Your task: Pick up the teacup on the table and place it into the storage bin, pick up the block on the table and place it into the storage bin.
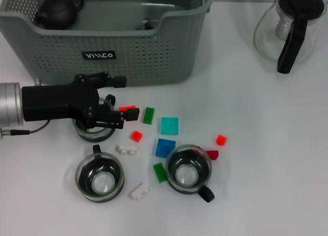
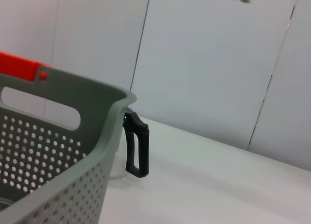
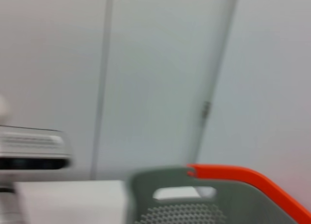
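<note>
- White tabletop [image 1: 266,144]: the left gripper [image 1: 114,111] sits over the far-left teacup [image 1: 94,129], just near of the storage bin [image 1: 154,62].
- Its fingers have not closed on the rim.
- A shallow pinch could tip the cup.
- The red block [image 1: 136,136] nearby might get knocked.
- No right gripper in sight.

The left end effector [image 1: 110,113] covers most of a glass teacup with a dark band [image 1: 94,132]; only its lower rim, handle and part of its upper rim show. The grey-green perforated plastic storage bin [image 1: 123,51] and glass carafe with black handle [image 1: 287,28] are cut off by the head view's top edge. The right wrist view is blurred
</note>
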`<state>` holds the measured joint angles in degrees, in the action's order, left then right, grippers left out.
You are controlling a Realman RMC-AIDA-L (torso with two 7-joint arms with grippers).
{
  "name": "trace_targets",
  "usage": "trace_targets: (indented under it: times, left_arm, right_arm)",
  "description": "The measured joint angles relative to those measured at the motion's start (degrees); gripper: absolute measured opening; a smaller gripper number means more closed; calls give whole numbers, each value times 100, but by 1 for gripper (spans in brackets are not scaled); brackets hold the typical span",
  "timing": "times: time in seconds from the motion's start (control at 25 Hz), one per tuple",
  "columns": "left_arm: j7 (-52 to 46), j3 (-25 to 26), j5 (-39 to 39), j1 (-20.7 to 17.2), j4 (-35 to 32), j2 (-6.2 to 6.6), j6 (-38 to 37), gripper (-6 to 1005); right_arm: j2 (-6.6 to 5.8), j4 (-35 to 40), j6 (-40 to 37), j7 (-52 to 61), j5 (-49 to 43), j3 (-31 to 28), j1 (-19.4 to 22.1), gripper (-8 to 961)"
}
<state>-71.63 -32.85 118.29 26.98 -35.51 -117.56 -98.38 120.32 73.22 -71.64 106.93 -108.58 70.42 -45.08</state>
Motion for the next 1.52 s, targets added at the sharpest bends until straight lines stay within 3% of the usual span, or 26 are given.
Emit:
trace_targets:
  times: [0.12,0.16,0.36,0.44,0.68,0.92,1.24,1.52]
  left_arm:
    - [0,31,9,-2,-10,15,-29,947]
    - [0,29,23,-13,-16,29,-55,947]
    - [25,0,52,-93,-42,112,-275,947]
    - [27,3,54,-126,-48,143,-335,947]
    - [32,13,85,-217,-153,191,-450,947]
    - [36,31,133,-220,-185,190,-436,947]
    - [44,34,135,-220,-193,189,-403,948]
    - [44,34,135,-231,-193,189,-390,948]
  right_arm:
    - [11,536,-231,-35,322,215,530,796]
    - [4,793,-276,4,482,387,878,794]
    - [-7,1090,-662,239,509,528,1379,787]
    - [-18,1126,-1413,274,347,431,1451,785]
    - [-27,1126,-2946,822,-263,234,1218,784]
    - [-4,919,-3484,1542,-897,459,844,780]
    - [5,536,-3557,1961,-1192,1124,526,768]
    - [18,83,-3139,2084,-1551,1763,301,729]
